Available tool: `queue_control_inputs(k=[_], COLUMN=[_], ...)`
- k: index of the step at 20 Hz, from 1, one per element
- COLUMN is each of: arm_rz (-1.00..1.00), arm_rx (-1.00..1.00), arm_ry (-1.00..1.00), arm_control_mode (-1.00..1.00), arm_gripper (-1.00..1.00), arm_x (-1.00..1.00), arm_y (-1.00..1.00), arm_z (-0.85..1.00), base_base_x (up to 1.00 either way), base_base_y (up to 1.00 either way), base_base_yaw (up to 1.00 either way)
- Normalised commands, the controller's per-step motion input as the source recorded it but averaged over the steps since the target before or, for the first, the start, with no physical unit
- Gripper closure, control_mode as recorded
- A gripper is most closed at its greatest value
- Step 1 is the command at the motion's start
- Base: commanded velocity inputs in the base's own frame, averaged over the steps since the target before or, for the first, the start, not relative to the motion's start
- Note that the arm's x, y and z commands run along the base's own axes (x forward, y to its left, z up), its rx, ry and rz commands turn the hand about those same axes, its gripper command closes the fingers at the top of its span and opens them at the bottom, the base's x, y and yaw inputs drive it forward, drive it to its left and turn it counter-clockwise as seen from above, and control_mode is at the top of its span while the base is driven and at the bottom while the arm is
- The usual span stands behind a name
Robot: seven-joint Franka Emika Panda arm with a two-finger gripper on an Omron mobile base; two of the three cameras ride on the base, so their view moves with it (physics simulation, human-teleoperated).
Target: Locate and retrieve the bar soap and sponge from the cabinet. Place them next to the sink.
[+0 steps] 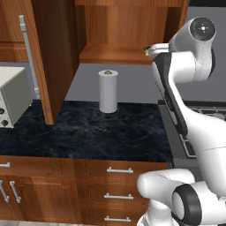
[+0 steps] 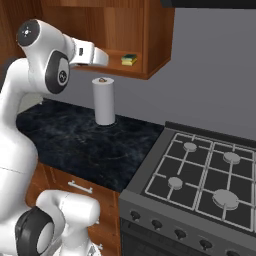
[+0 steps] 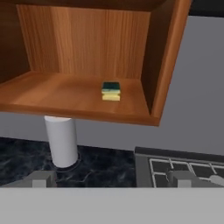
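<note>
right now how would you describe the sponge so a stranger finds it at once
Find the open wooden cabinet above the dark counter. On its shelf, toward the wall nearest the stove, sits the sponge: a small yellow block topped with dark green.

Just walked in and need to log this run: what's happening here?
The robot arm is reaching toward the open cabinet, its door swung wide. The sponge lies on the shelf near the right wall, untouched. The end effector is open, empty and short of the shelf. A paper towel roll stands on the dark counter below, beside the stove.
</note>
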Motion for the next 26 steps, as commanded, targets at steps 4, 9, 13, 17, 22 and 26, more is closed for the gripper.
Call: queue_control_inputs(k=[4,9,13,17,22,26], arm_rz=[0.0,0.0,0.0,-0.01,-0.02,0.0], arm_rx=[0.0,-0.02,0.0,0.0,0.0,0.0], arm_ry=[0.02,0.05,0.02,0.0,0.0,0.0], arm_control_mode=[-1.0,-1.0,-1.0,-1.0,-1.0,-1.0], arm_gripper=[-1.0,-1.0,-1.0,-1.0,-1.0,-1.0], arm_x=[0.45,0.43,0.46,0.4,0.21,0.22], arm_y=[0.04,0.0,-0.02,-0.07,-0.13,-0.08], arm_z=[0.0,0.0,0.0,-0.02,-0.08,-0.12], base_base_x=[0.0,0.0,0.0,0.0,0.0,0.0], base_base_y=[0.0,0.0,0.0,0.0,0.0,0.0], base_base_yaw=[0.0,0.0,0.0,0.0,0.0,0.0])
